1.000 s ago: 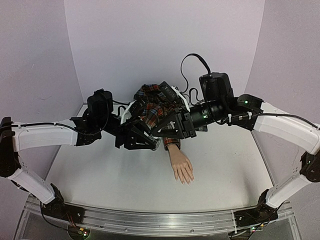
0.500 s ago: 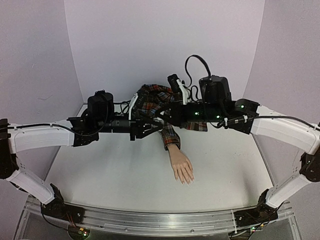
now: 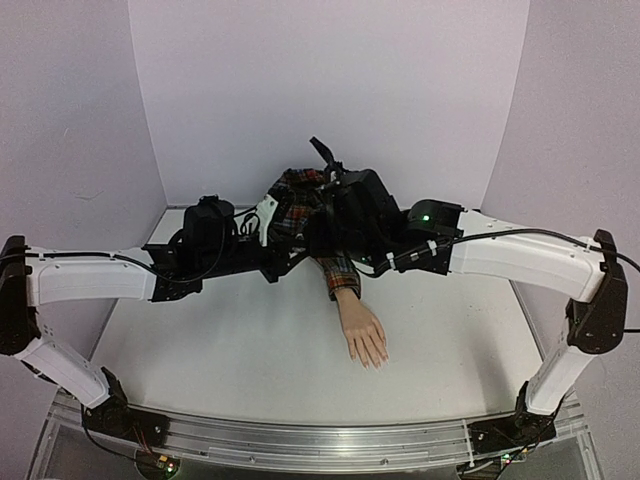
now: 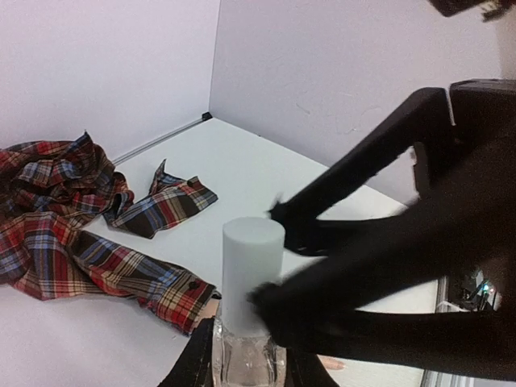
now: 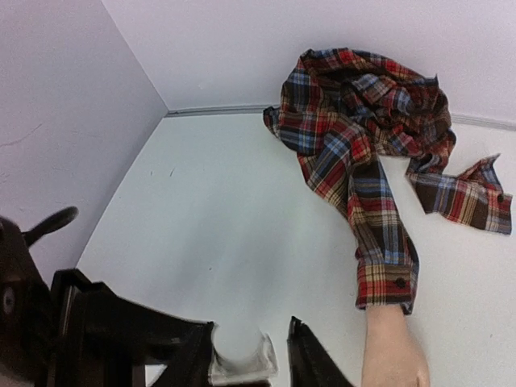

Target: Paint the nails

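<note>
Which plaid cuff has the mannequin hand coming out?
The long straight sleeve's cuff, with the mannequin hand at its end; the other cuff lies flat and empty.

Even bright light, blurry fg (wrist cams)

A: Where's the mannequin hand [image 3: 365, 335]?
B: On the tabletop [image 3: 220, 350], mid-way, in front of the shirt [image 3: 297, 200] I see heaped by the back wall [image 3: 330, 90].
A: The bottle [image 4: 242, 359]?
B: Between the fingers [image 4: 196, 369] of my left hand [image 4: 246, 371]; my right hand [image 5: 246, 355] straddles its cap [image 4: 251, 266].
</note>
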`<state>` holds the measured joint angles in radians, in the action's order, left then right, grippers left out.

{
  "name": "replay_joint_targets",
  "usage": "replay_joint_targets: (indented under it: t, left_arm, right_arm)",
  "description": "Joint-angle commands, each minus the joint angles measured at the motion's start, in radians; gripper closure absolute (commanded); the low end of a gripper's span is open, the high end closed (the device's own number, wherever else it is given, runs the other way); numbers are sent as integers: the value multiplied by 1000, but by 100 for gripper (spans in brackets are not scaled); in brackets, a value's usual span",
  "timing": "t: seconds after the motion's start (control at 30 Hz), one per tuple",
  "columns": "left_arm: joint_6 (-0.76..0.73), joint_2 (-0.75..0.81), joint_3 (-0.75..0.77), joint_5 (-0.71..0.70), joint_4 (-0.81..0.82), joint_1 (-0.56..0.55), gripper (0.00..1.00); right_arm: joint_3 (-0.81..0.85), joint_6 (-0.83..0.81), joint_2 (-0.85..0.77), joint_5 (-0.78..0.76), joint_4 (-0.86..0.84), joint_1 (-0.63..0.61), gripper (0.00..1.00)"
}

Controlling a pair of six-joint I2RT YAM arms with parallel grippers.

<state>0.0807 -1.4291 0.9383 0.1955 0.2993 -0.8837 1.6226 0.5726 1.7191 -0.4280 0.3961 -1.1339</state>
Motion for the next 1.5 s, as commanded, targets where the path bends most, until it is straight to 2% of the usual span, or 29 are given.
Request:
replay_joint_targets:
  t: [0.0,0.1,0.17,0.23,0.33,0.43,0.47,0.53,0.87,1.03,1.1,1.17,1.27,1.37,1.43,1.47]
  left_arm:
    - [-63,87,-43,183,45,32,100]
    - [-116,129,-66,414,20,33,100]
    - [-124,150,-81,537,23,33,100]
    - [-121,162,-81,667,31,34,100]
    - [-99,152,-55,786,15,34,100]
    - [-87,140,-28,836,7,34,100]
    - [-65,138,-25,840,11,34,100]
    - [-50,133,-20,848,16,34,100]
    - [-19,97,12,891,27,33,100]
    - [-6,97,14,866,37,35,100]
    - [11,99,16,821,47,35,100]
    - [36,102,21,703,53,35,100]
    - [49,109,21,377,45,35,100]
    - [64,91,30,-25,19,35,100]
    - [97,46,86,-274,-47,35,100]
    - [104,21,116,-328,-85,35,100]
  right_arm:
    - [-9,-173,-107,143,41,8,43]
    - [-53,-283,-176,383,28,41,32]
    - [-85,-355,-210,596,17,62,19]
    - [-107,-416,-233,752,14,71,19]
    - [-121,-463,-246,904,13,86,27]
    - [-122,-487,-248,1019,4,92,37]
    - [-120,-492,-246,1038,1,92,43]
    - [-118,-494,-241,1065,-5,92,53]
    - [-104,-483,-197,1124,-17,91,73]
    - [-107,-486,-198,1117,-23,91,91]
    - [-117,-486,-201,1095,-27,92,98]
    - [-133,-458,-203,1018,-38,90,100]
    - [-151,-357,-186,813,-62,89,100]
    - [-134,-197,-142,435,-55,66,100]
    - [-59,-16,-66,112,59,29,100]
    - [-9,53,-27,7,154,18,100]
